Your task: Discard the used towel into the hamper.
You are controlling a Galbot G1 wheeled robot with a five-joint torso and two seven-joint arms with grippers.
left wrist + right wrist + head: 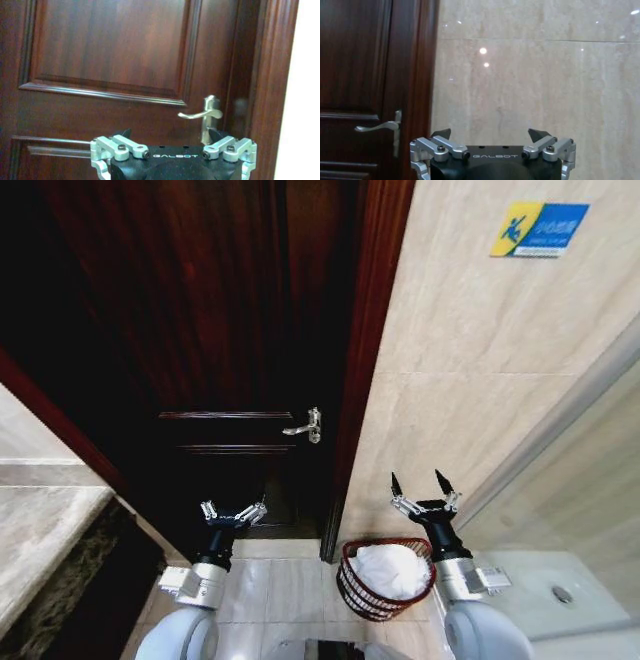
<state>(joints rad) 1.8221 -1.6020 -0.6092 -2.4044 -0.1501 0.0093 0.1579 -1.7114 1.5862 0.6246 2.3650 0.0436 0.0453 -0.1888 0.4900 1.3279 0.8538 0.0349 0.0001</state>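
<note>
Towel (388, 570) in hamper (352, 588), beside door (200, 330); tools apparently empty.

"GALBOT" was printed in white on the black body of the left gripper (170, 137) and right gripper (490, 135). The blue-yellow wall sign (539, 229) text was unreadable.

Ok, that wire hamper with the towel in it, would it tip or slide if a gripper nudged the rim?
Probably slides or tips easily: the hamper is open-weave wire, so likely light, and it seems to narrow toward its base. The white towel heaped inside looks soft and adds little weight. The glossy tile floor probably offers little grip.
</note>
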